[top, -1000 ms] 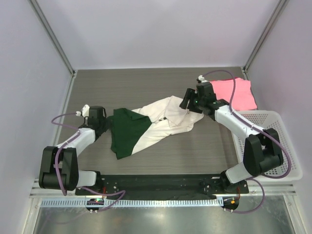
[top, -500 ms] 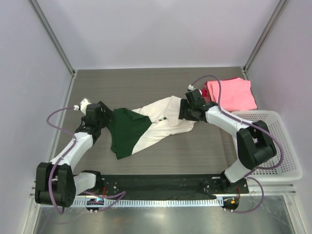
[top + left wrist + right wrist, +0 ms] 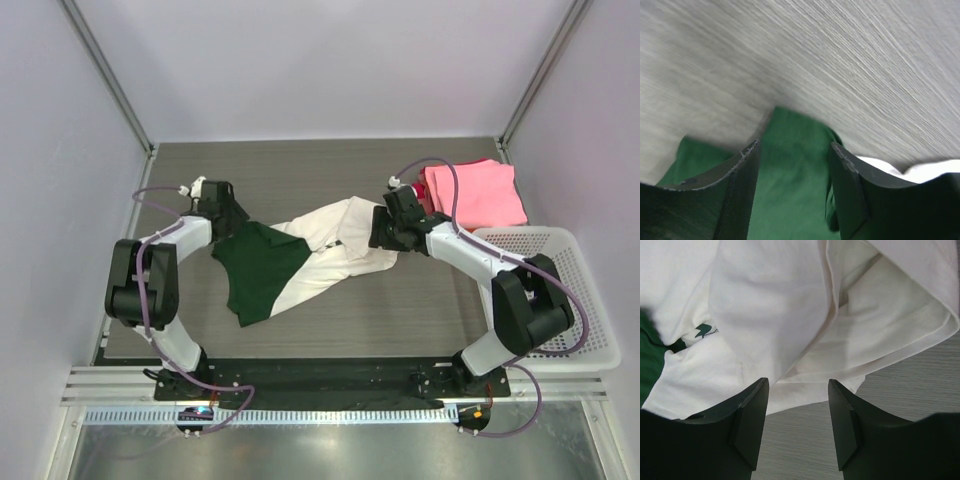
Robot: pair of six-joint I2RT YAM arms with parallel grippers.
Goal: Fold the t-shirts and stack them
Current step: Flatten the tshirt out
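Observation:
The cream-white t-shirt [image 3: 335, 250] lies crumpled across the middle of the table, its dark green part [image 3: 260, 268] spread to the left. My left gripper [image 3: 228, 212] sits at the far left corner of the green cloth [image 3: 790, 175]. It is open, with that cloth between and under its fingers [image 3: 742, 190]. My right gripper [image 3: 385, 235] is open at the shirt's right end. Its fingertips [image 3: 752, 415] stand over the cream hem [image 3: 880, 340], with cream cloth between them. A folded pink t-shirt [image 3: 480, 190] lies at the back right.
A white mesh basket [image 3: 570, 290] stands at the right edge, behind my right arm. A bit of red [image 3: 414, 190] shows at the pink shirt's left edge. The wood-grain table [image 3: 300, 175] is walled on three sides.
My left gripper has opened, let go of the green cloth's left edge and swung toward the far corner of it. My right gripper has dropped lower at the shirt's right end.

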